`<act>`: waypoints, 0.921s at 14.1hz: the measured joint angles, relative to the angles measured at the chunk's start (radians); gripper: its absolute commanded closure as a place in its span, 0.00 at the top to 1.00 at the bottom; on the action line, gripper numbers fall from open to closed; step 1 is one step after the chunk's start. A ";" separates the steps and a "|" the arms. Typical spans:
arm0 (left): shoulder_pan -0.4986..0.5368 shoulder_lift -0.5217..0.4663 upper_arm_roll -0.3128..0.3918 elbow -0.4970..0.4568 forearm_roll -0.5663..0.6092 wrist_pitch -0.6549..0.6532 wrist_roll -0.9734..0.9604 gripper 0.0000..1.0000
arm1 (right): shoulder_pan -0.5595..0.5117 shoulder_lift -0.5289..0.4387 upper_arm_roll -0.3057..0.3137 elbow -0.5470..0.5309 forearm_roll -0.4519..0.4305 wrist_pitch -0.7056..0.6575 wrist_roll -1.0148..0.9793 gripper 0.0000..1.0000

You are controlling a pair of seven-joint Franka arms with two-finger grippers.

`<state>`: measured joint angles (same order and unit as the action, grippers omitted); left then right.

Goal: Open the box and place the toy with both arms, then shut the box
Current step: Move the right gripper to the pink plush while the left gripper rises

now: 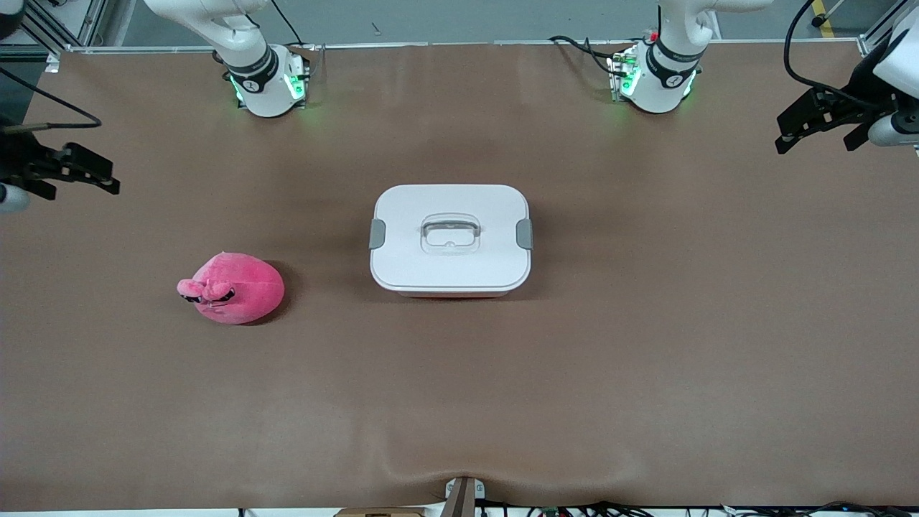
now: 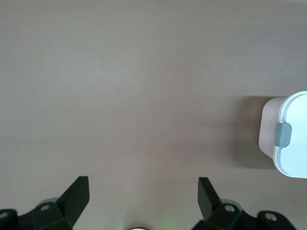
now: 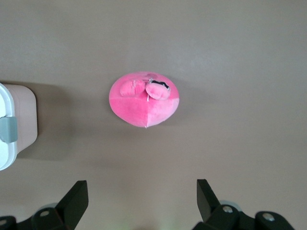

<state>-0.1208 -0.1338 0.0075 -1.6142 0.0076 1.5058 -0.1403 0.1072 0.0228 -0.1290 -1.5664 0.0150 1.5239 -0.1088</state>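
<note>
**Both grippers out wide, box shut, toy waiting**

Right now the left gripper [image 1: 818,129] hangs over the table's edge at the left arm's end, fingers spread apart and holding nothing; its wrist view shows bare table [image 2: 144,96] beneath and one grey clip [image 2: 283,134] of the box. The right gripper [image 1: 79,172] hangs over the edge at the right arm's end, fingers likewise apart and empty.

Between them the box [image 1: 451,240] sits mid-table, well clear of every edge and corner, its white lid [image 1: 416,266] on and both clips down. The toy [image 1: 231,287] lies on the table toward the right arm's end, slightly nearer the front camera than the box and well apart from it.

Opening comes first, I judge. Each arm should work the clip on its own side, releasing both before lifting by the clear handle [image 1: 450,232], so the lid rises level and the tub does not skid.

Whether the clips are truly latched cannot be told. The pink tub is almost wholly hidden under the lid in the front view, and both arms are cut off at the frame edges.
</note>
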 measured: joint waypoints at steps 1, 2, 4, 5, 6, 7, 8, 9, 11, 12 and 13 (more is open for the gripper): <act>0.000 0.003 0.000 0.000 0.000 0.000 0.000 1.00 | 0.002 0.005 0.000 -0.025 0.000 0.037 0.000 1.00; 0.000 0.008 0.000 0.000 0.000 0.000 0.000 1.00 | 0.002 0.014 0.000 -0.051 0.002 0.076 0.000 1.00; -0.003 0.021 -0.002 0.000 0.000 0.000 0.000 1.00 | 0.003 0.041 0.000 -0.088 0.023 0.125 0.000 1.00; -0.007 0.027 -0.003 0.000 0.000 0.000 0.000 1.00 | 0.003 0.052 0.000 -0.098 0.030 0.132 0.000 1.00; -0.011 0.032 -0.007 0.000 0.000 0.000 -0.005 1.00 | 0.004 0.059 0.000 -0.110 0.034 0.142 0.000 1.00; -0.012 0.037 -0.018 0.000 0.000 -0.002 -0.023 1.00 | 0.007 0.065 0.000 -0.123 0.039 0.168 0.000 1.00; -0.013 0.039 -0.032 0.000 -0.001 -0.007 -0.057 1.00 | 0.014 0.071 0.000 -0.140 0.041 0.202 -0.001 1.00; -0.014 0.041 -0.051 0.000 -0.001 -0.015 -0.097 1.00 | 0.023 0.082 0.000 -0.155 0.041 0.236 -0.001 1.00; -0.015 0.046 -0.098 -0.001 -0.001 -0.021 -0.184 1.00 | 0.034 0.114 0.001 -0.166 0.041 0.288 -0.001 1.00; -0.016 0.051 -0.124 -0.003 -0.001 -0.021 -0.226 1.00 | 0.035 0.132 0.000 -0.168 0.041 0.316 -0.001 1.00; -0.016 0.059 -0.149 -0.005 -0.001 -0.021 -0.264 1.00 | 0.035 0.149 0.000 -0.169 0.041 0.344 -0.001 1.00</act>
<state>-0.1372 -0.0746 -0.1411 -1.6190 0.0062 1.4846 -0.4047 0.1424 0.1717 -0.1286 -1.7359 0.0560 1.8676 -0.1094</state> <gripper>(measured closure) 0.000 0.000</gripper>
